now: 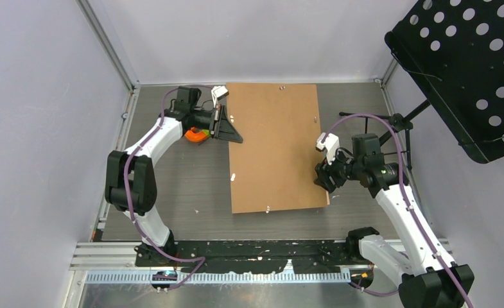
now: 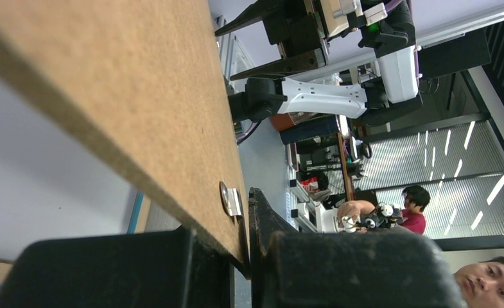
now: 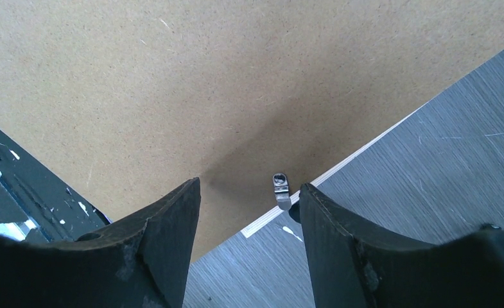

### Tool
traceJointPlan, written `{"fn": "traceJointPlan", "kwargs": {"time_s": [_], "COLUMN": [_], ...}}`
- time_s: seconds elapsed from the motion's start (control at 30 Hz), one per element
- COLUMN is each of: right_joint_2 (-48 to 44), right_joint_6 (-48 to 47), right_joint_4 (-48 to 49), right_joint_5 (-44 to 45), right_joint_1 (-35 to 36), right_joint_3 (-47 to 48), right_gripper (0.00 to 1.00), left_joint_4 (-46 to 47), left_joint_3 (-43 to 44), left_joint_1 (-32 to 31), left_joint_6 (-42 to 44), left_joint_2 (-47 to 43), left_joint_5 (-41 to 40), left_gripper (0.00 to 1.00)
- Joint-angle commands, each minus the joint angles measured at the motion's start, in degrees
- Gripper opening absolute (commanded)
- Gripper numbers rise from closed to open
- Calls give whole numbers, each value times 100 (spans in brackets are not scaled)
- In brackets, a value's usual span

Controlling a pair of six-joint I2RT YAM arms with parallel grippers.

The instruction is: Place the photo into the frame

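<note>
A plain brown backing board [image 1: 275,147] is held up, tilted, over the table's middle and covers nearly everything under it. A thin light strip of the frame [image 3: 352,159] shows along the board's right edge. The photo is hidden. My left gripper [image 1: 231,131] is shut on the board's far left edge; in its wrist view the board's edge [image 2: 172,186] sits pinched between the black fingers [image 2: 268,224], beside a small metal clip [image 2: 230,199]. My right gripper [image 1: 323,179] hangs open over the board's near right edge, its fingers either side of another metal clip [image 3: 280,187].
An orange object [image 1: 198,135] lies under my left wrist. A black perforated music stand [image 1: 474,70] overhangs the back right corner. Grey walls close the table at the left and the back. A black taped strip [image 1: 255,253] runs along the near edge.
</note>
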Motion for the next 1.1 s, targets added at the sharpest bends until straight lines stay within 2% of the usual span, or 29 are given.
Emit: {"fn": "traceJointPlan", "kwargs": {"time_s": [0.0, 0.53, 0.67, 0.73, 0.8, 0.9, 1.0, 1.03, 1.07], "right_joint_2": [-3, -7, 19, 15, 5, -29, -141, -214, -251], "right_joint_6": [-97, -247, -306, -346, -374, -360, -248, -146, -90], "right_joint_4": [59, -309, -425, -498, -572, -661, -607, -535, -501], "right_joint_5": [-60, -308, -370, -405, -447, -418, -108, -44, 73], "right_joint_1": [-11, -11, -12, -9, -12, -10, -11, -11, -11], "right_joint_3": [-6, 119, 167, 191, 222, 269, 318, 342, 362], "right_gripper": [64, 63, 63, 63, 63, 63, 63, 63, 63], "left_joint_4": [302, 652, 1170, 1815, 2968, 5691, 8734, 9419, 9702], "left_joint_3": [241, 223, 103, -57, -297, -733, -716, -661, -603], "left_joint_1": [-21, -21, -21, -21, -21, -21, -14, -13, -13], "left_joint_6": [-118, -425, -793, -1279, -2113, -4403, -6863, -7306, -7738], "left_joint_2": [-134, -112, -132, -145, -140, 81, 586, 756, 862], "left_joint_5": [445, 350, 323, 315, 315, 333, 352, 353, 365], "left_gripper": [0, 0, 0, 0, 0, 0, 0, 0, 0]}}
